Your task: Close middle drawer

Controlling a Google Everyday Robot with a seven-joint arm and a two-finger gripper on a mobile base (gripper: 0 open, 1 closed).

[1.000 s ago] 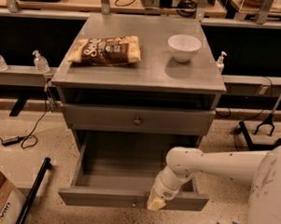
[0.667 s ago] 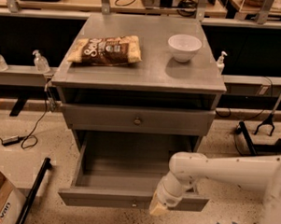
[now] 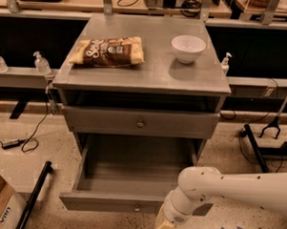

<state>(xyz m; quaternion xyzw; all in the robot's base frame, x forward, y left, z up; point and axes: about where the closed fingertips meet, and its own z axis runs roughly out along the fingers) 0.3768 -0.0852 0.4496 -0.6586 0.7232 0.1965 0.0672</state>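
- Gripper [image 3: 166,224]: over the last second it has slid lower and slightly right. It now hangs just in front of the front panel, right of the brass knob [image 3: 137,208]. Whether it is wide or narrow cannot be told, and it carries nothing visible.
- Middle drawer [image 3: 96,202]: pulled fully out below the closed upper drawer [image 3: 110,120], its box empty and its position unchanged.
- Arm [image 3: 235,187]: enters from the right, bent down to the drawer front.
- Reading: the gripper has probably reached the outer face of the panel, so the inward push has yet to begin.
- Cabinet top [image 3: 155,74]: a chip bag [image 3: 108,51] and a white bowl [image 3: 188,47], both undisturbed.
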